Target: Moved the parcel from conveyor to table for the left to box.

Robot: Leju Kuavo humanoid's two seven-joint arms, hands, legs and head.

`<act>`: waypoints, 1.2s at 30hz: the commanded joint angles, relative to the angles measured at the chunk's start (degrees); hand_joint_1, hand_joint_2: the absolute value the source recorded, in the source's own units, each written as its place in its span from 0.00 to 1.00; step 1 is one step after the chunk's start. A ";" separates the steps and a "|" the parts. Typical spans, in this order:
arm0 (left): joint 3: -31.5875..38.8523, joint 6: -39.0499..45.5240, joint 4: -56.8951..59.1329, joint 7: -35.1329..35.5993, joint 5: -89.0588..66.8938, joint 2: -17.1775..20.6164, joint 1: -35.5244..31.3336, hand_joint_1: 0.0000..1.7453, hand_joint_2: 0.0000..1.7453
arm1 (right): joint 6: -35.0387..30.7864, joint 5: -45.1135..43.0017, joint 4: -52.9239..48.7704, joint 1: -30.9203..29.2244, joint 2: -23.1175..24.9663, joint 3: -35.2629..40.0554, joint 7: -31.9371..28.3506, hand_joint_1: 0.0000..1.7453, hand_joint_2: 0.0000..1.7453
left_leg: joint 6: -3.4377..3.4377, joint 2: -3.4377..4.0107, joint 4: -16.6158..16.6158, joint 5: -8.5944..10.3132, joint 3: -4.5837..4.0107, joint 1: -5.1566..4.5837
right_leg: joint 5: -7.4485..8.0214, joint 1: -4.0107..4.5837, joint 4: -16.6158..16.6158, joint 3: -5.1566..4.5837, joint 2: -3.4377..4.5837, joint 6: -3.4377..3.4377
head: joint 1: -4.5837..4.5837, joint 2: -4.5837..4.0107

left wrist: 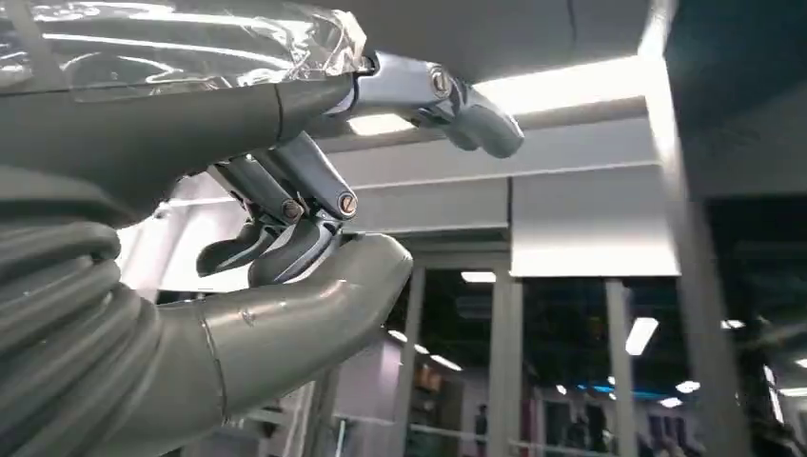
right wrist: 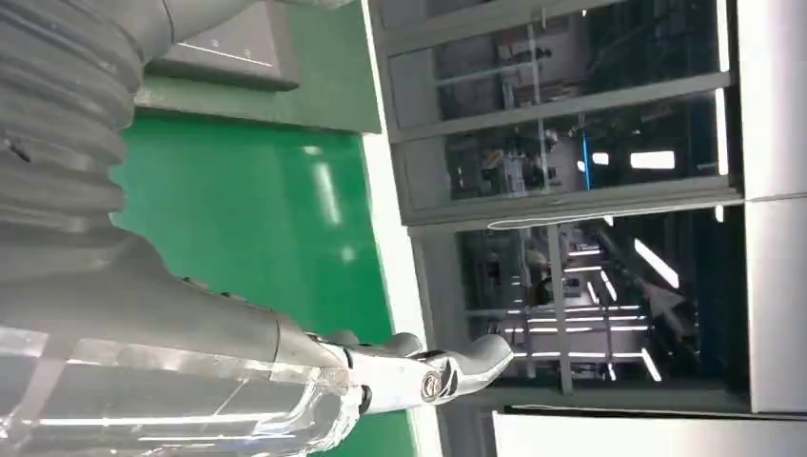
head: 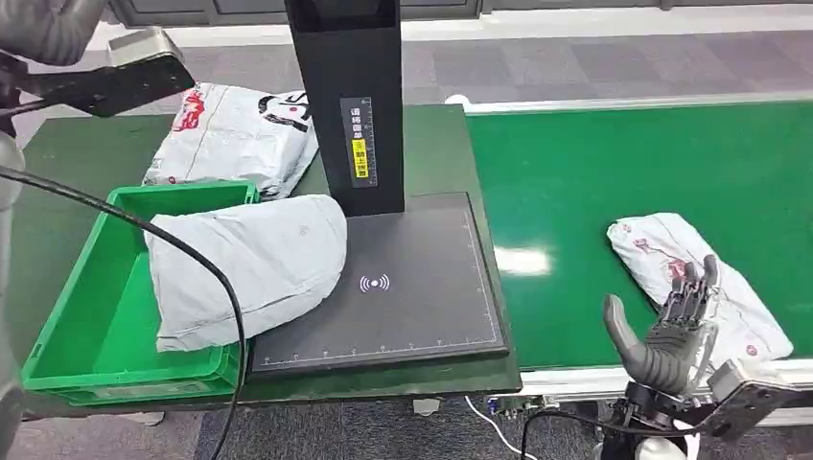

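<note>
A white parcel with red print [head: 692,276] lies flat on the green conveyor [head: 614,172] near its front edge. My right hand [head: 671,331] stands just in front of the parcel's near end with its fingers up and apart, holding nothing; the right wrist view shows the same hand [right wrist: 285,352] over the green belt. A grey parcel [head: 251,264] lies half in the green bin [head: 72,297] and half on the black pad [head: 403,287]. My left hand [left wrist: 305,238] is raised and holds nothing, some fingers loosely bent. The left arm [head: 48,34] sits at the top left corner.
A black post [head: 350,96] rises from the back of the pad. Another white parcel with red print [head: 235,129] lies on the dark green table [head: 77,153] behind the bin. A black cable [head: 206,268] runs across the bin.
</note>
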 commanded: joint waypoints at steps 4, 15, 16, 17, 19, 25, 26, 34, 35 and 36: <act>3.43 -4.74 3.61 0.73 -2.89 4.14 -1.99 0.17 1.00 | 0.38 -0.54 5.21 -4.22 0.20 -1.40 0.46 0.00 1.00 | -0.02 0.22 -0.05 0.00 0.03 0.09 | 0.09 0.09 -0.09 -0.01 0.23 -0.05 | 0.00 0.00; -3.83 -6.78 10.31 -1.28 -8.92 4.19 1.45 0.00 1.00 | 1.65 0.95 7.30 -6.98 0.54 -0.52 1.72 0.00 0.00 | -0.10 0.01 -0.10 0.12 0.05 0.11 | 0.10 0.11 -0.14 0.06 0.05 -0.07 | -0.02 0.00; -5.28 -7.79 11.64 -2.23 -9.27 3.95 2.00 0.00 1.00 | 1.79 1.09 7.60 -7.28 0.61 -0.52 1.82 0.00 0.00 | -0.10 0.00 -0.09 0.10 0.07 0.07 | 0.07 0.07 -0.10 0.06 0.03 -0.07 | 0.00 0.00; -7.15 -9.16 13.20 -3.34 -9.65 3.84 2.54 0.00 1.00 | 2.01 1.22 8.01 -7.71 0.53 -0.40 1.97 0.00 0.00 | -0.10 -0.03 -0.12 0.11 0.13 0.07 | 0.07 0.07 -0.14 0.14 0.00 -0.07 | -0.02 0.00; -12.65 -11.03 18.32 -6.46 -9.60 3.01 3.71 0.00 1.00 | 2.21 1.42 9.06 -8.57 0.15 -0.04 2.23 0.00 0.00 | -0.10 -0.06 -0.20 0.14 0.20 0.03 | 0.08 0.04 -0.18 0.20 -0.02 -0.07 | 0.00 0.00; -23.17 -9.23 25.59 -7.80 -10.33 1.81 5.13 0.00 1.00 | 2.31 1.67 9.19 -8.72 0.17 0.52 2.90 0.00 0.00 | -0.10 -0.17 -0.18 0.15 0.20 0.01 | 0.06 0.01 -0.17 0.20 -0.13 -0.06 | 0.00 0.00; -23.17 -9.25 25.56 -7.81 -10.36 1.89 4.96 0.00 1.00 | 2.31 1.67 9.17 -8.69 0.16 0.52 2.90 0.00 0.00 | -0.10 -0.06 -0.07 0.09 0.12 0.03 | 0.05 0.04 -0.09 0.11 -0.04 -0.06 | 0.00 0.00; -31.04 -13.00 28.83 -11.16 -9.21 0.44 4.17 0.00 1.00 | 2.14 1.85 8.64 -7.74 -0.91 1.20 3.37 0.00 0.00 | -0.11 -0.07 -0.17 0.13 0.10 0.12 | 0.14 0.13 -0.23 0.10 0.01 -0.11 | -0.02 0.00; -34.99 -13.82 31.00 -11.52 -9.43 -0.39 3.63 0.00 1.00 | 1.68 1.37 9.17 -7.56 -2.21 1.82 3.67 0.00 0.00 | -0.10 -0.14 -0.27 0.19 0.14 0.09 | 0.16 0.11 -0.31 0.16 -0.06 -0.11 | 0.00 0.00; -37.19 -13.41 32.88 -11.39 -9.04 -1.31 3.69 0.00 1.00 | 1.31 0.76 9.86 -7.55 -2.90 2.08 3.61 0.00 0.00 | -0.09 -0.16 -0.27 0.19 0.15 0.08 | 0.16 0.09 -0.32 0.18 -0.09 -0.10 | -0.02 0.00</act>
